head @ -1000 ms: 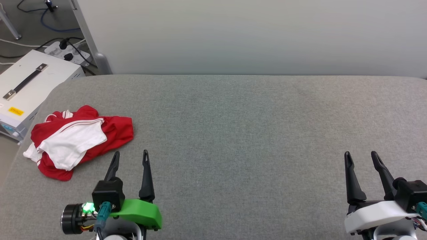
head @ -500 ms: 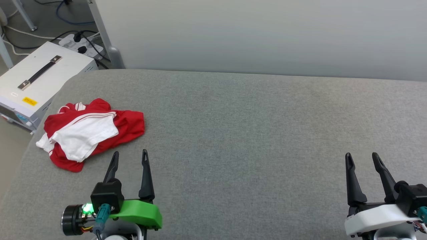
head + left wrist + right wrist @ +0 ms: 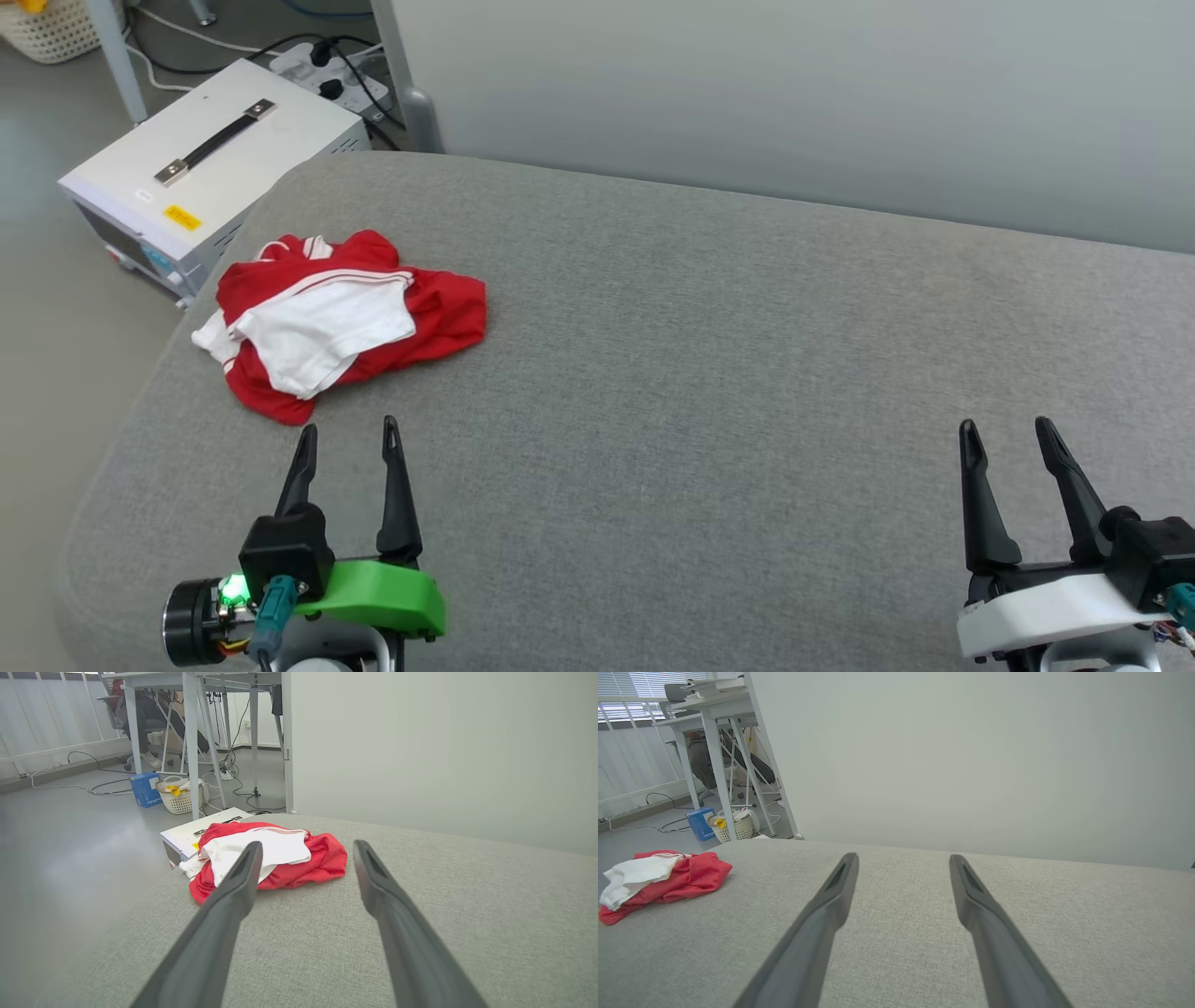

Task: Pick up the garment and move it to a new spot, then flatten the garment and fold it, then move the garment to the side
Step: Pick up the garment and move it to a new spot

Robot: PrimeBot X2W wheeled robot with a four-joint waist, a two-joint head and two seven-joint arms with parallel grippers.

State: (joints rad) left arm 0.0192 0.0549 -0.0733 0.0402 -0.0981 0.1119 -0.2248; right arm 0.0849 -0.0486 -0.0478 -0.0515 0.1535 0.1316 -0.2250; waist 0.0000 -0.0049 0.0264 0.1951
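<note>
Camera swung left; garment bunched on grey cushion (sofa, perhaps).

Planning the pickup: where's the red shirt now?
In the head view the garment lies crumpled upper left, beside the white box, ahead of the left gripper.

A white case with a black handle stands on the floor beside the grey surface.

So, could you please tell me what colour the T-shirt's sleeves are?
White, on a red T-shirt; the head view shows it best.
</note>
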